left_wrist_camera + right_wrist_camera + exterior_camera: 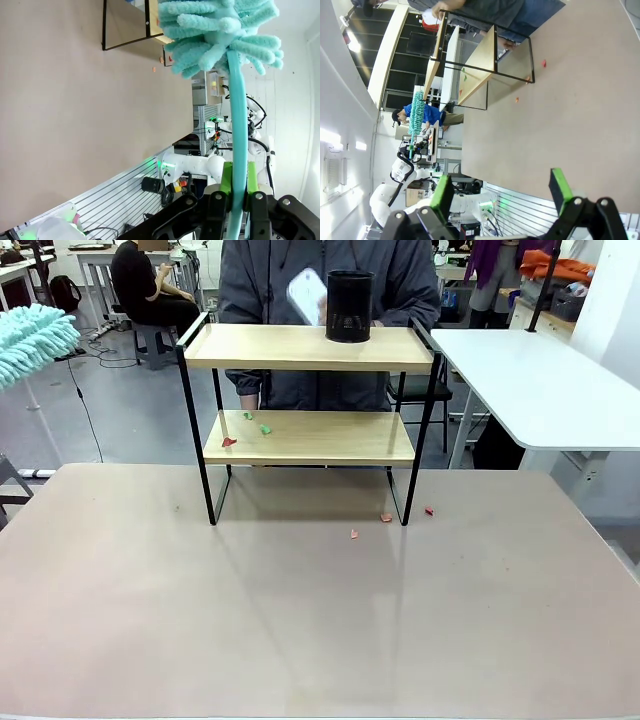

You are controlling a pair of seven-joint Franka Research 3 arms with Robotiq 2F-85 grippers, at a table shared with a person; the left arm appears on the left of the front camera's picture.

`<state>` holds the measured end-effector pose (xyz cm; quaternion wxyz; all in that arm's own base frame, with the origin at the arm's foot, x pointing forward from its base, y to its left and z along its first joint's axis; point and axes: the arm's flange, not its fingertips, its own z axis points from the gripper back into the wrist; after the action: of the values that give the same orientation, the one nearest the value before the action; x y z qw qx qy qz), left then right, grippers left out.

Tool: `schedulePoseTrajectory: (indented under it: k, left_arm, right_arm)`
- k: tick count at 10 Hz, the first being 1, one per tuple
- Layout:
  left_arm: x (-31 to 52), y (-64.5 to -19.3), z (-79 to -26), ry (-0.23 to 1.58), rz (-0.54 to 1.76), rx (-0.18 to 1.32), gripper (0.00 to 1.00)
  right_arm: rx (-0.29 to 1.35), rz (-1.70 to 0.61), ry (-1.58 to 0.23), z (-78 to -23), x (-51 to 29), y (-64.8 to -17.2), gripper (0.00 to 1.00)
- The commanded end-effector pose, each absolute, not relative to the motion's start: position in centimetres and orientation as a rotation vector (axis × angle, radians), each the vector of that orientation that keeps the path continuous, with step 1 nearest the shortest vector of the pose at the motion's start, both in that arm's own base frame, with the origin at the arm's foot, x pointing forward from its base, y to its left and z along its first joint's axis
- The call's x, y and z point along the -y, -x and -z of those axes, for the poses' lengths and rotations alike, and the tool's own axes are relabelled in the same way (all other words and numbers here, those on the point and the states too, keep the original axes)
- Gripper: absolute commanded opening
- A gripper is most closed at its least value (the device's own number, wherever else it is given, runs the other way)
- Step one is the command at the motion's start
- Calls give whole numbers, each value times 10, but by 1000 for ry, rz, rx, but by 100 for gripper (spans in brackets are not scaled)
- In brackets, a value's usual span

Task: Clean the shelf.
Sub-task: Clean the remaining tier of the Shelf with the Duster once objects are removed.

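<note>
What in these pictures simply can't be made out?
- Front view: the white object beside the black cylindrical cup is blurred and partly hidden behind it.
- Front view: the fluffy teal duster is cut off by the left edge.
- Red and green scraps on the light wooden two-tier shelf: too small to identify.

Your right gripper (501, 192) hung above the table (570, 125) with its green pads (441, 192) spread wide. Well ahead of it stood the shelf (479, 70), with red scraps (543, 63) lying on the table by its feet. Off to the gripper's left, the turquoise duster (416, 112) was held roughly level in your left gripper.
</note>
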<state>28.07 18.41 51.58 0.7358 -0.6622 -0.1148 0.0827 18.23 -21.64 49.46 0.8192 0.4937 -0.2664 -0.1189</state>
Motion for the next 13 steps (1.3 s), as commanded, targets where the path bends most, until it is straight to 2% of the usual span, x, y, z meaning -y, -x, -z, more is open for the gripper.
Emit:
schedulePoseTrajectory:
  k: [1, 3, 4, 5, 6, 8, 10, 12, 13]
  left_arm:
    - [-185, -280, -517, 1452, -158, 260, 13]
    - [-184, -281, -516, 1455, -182, 252, 13]
    - [-167, -268, -538, 1368, -187, 320, 13]
    - [-137, -242, -557, 1327, -86, 313, 13]
    - [-109, -217, -562, 1244, 113, 260, 13]
    - [-72, -192, -558, 1187, 330, 162, 13]
    - [-36, -189, -540, 1159, 486, -113, 13]
    - [14, -210, -510, 1027, 472, -224, 13]
    - [27, -219, -505, 1027, 439, -197, 13]
  right_arm:
    - [599, 232, -1066, -496, 215, -184, 100]
    - [599, 232, -1066, -496, 215, -184, 100]
    - [599, 232, -1066, -496, 215, -184, 100]
    - [599, 232, -1066, -496, 215, -184, 100]
    - [599, 232, -1066, -496, 215, -184, 100]
    - [599, 232, -1066, -496, 215, -184, 100]
    - [599, 232, -1066, -496, 215, -184, 100]
    - [599, 232, -1066, -496, 215, -184, 100]
    - [599, 232, -1066, -496, 215, -184, 100]
